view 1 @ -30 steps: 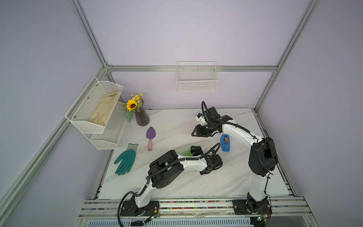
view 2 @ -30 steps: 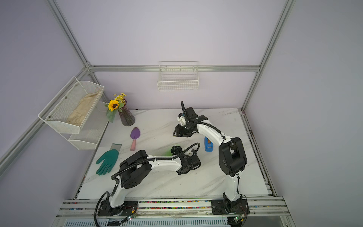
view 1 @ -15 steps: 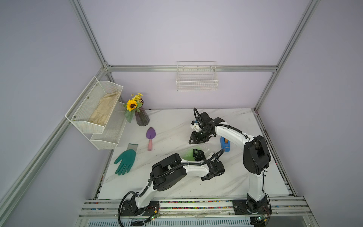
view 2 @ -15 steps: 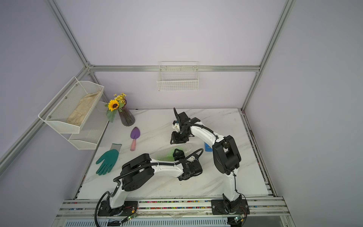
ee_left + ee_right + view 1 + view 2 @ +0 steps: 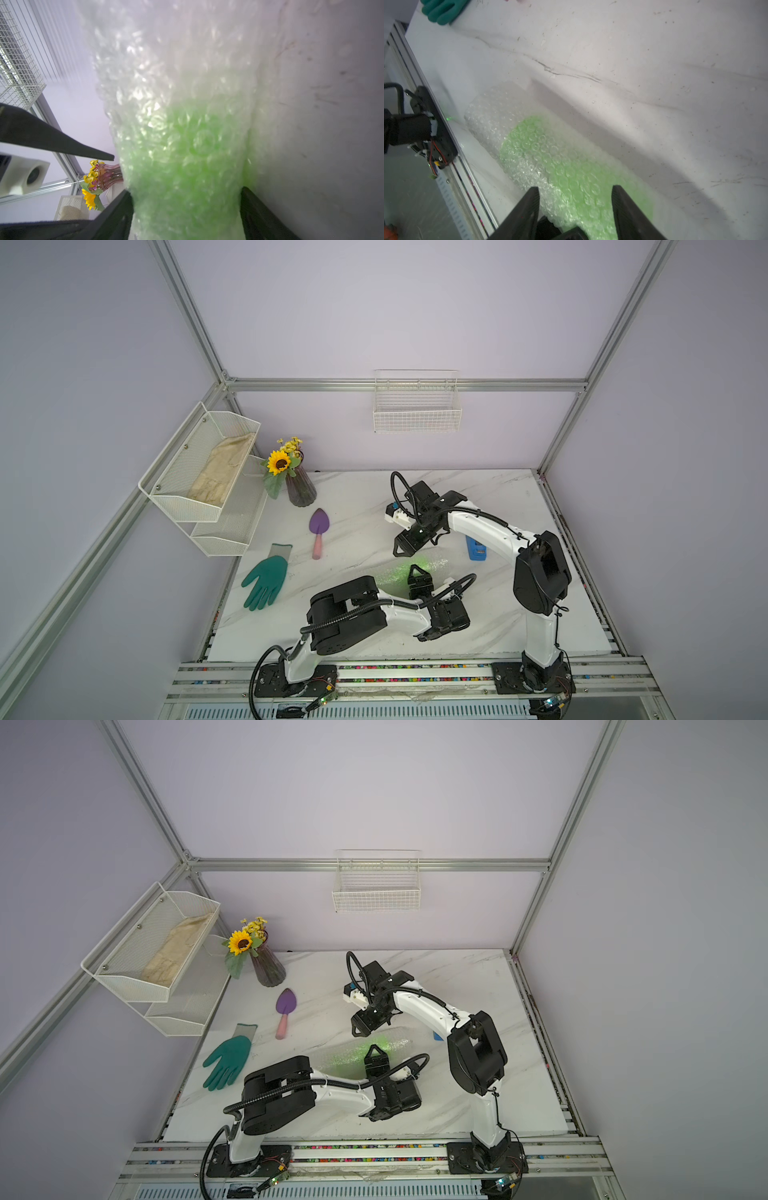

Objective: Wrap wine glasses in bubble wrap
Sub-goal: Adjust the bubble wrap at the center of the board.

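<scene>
Right gripper now nearer bubble wrap edge.

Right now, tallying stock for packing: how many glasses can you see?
1. The green glass lies inside the rolled bubble wrap on the table; no other shows.

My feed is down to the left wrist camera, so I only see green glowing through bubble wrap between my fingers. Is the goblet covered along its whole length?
Observer: It looks so. The right wrist view shows the end of the bubble wrap roll on the table, and clear wrap runs well past the goblet there.
Operator: Where is the right gripper?
Observer: The right gripper hangs open just above the roll, toward its far side.
Operator: Anything close by?
Observer: In a top view a blue object lies on the table near the roll's end, partly hidden by the right arm.
</scene>
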Robot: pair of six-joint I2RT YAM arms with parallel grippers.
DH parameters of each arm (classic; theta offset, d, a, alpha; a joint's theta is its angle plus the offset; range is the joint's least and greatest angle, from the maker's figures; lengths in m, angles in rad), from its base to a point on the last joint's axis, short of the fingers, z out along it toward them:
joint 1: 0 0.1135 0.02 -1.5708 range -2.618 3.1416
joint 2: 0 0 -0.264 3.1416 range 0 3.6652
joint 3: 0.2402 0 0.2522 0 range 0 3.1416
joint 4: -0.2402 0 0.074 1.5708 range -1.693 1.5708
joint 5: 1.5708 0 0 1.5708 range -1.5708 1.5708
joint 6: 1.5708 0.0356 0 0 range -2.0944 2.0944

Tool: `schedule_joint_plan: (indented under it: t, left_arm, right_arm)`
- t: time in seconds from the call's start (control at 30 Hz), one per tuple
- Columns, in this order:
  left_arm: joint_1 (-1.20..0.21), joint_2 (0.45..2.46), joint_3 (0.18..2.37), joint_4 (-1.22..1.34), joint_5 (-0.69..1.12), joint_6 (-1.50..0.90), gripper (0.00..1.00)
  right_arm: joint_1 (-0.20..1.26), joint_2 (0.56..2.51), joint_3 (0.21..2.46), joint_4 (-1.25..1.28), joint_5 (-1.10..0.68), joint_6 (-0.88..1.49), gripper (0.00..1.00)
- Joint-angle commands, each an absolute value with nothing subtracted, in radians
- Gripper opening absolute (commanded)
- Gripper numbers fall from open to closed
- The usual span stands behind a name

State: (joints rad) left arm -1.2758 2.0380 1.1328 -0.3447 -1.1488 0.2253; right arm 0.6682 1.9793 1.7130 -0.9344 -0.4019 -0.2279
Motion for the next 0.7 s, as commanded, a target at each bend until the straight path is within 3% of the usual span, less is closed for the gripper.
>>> schedule_joint_plan:
  t: [0.0,0.17,0.67]
  left_arm:
    - [-1.275,2.076,1.087,-0.319,-0.885,0.280,0.77]
    - [-1.290,2.117,1.084,-0.313,-0.896,0.296,0.78]
    - [-1.296,2.086,1.055,-0.275,-0.911,0.316,0.83]
  right_arm:
    - [0.715,2.026,1.797,-0.995,-0.430,-0.588,0.68]
    - [0.776,2.165,1.975,-1.134,-0.393,-0.773,0.83]
    - [0.822,2.248,1.861,-1.115,-0.317,-0.852,0.83]
